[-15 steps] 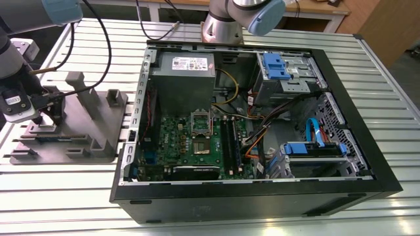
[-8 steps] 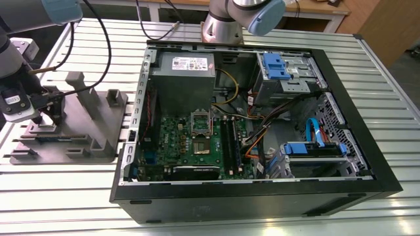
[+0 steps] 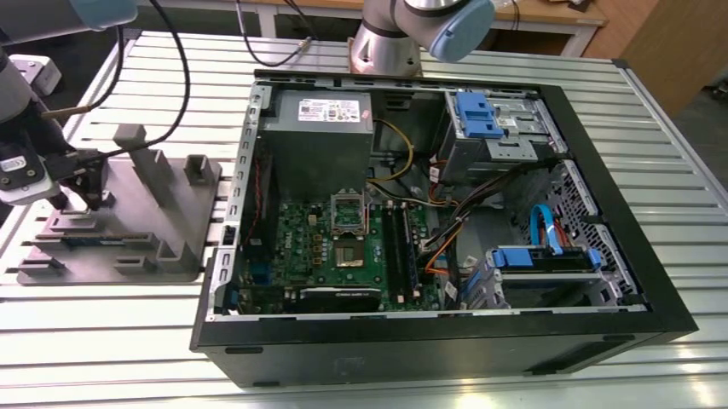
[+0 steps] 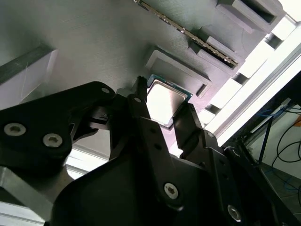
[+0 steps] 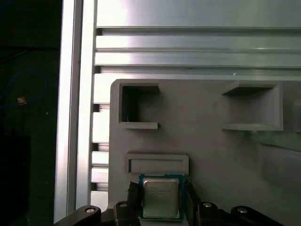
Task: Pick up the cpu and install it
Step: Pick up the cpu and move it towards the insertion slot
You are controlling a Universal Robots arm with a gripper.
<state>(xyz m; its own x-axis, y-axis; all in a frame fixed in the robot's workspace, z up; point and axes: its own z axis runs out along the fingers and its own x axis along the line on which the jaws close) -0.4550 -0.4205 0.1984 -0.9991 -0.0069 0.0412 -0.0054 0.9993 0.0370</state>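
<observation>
The cpu (image 5: 161,201), a small square chip with a pale metal top and green rim, lies on the grey plastic tray (image 5: 211,155) beside a raised block. In both wrist views my gripper (image 5: 161,192) straddles it, one black finger (image 5: 133,194) against each of two opposite edges, so it is shut on the chip. The second wrist view shows the cpu (image 4: 162,100) between the fingers of the gripper (image 4: 164,96), still level with the tray (image 4: 94,42). In the exterior view the gripper (image 3: 80,192) hangs over the tray (image 3: 148,213) at that view's left. The green motherboard (image 3: 313,247) lies inside the open computer case (image 3: 637,281).
Upright posts (image 3: 136,145) rise from the tray close to the gripper. A large grey box with a white label (image 3: 319,128) sits above the motherboard. Blue drive brackets (image 3: 478,115) and cable bundles (image 3: 466,221) crowd the case's right side. The slatted aluminium table (image 3: 136,85) surrounds everything.
</observation>
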